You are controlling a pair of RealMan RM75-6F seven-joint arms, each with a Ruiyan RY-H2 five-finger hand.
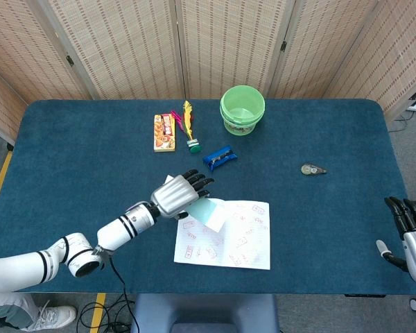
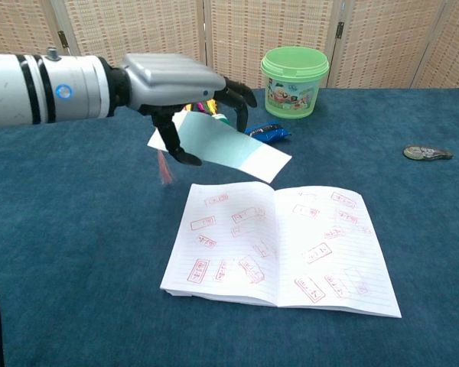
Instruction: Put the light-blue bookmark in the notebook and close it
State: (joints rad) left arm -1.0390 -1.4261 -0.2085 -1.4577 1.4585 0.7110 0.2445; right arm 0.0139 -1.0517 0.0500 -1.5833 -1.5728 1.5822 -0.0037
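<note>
The notebook [image 1: 225, 234] [image 2: 283, 248] lies open and flat near the table's front edge, its lined pages dotted with red stamps. My left hand [image 1: 179, 195] [image 2: 180, 88] holds the light-blue bookmark [image 1: 209, 212] [image 2: 228, 145] in the air over the notebook's left page, thumb over its upper face. A pink tassel [image 2: 164, 166] dangles from the bookmark's near end. My right hand [image 1: 410, 220] hangs at the far right off the table edge, fingers open with nothing in them; the chest view does not show it.
At the back stand a green bucket [image 1: 242, 109] [image 2: 294, 82], a blue packet [image 1: 219, 158] [image 2: 262, 135], a snack box [image 1: 165, 132] [image 2: 173, 113] and a feathered shuttlecock [image 1: 191, 127]. A small grey tape dispenser [image 1: 313, 169] [image 2: 427, 153] lies to the right.
</note>
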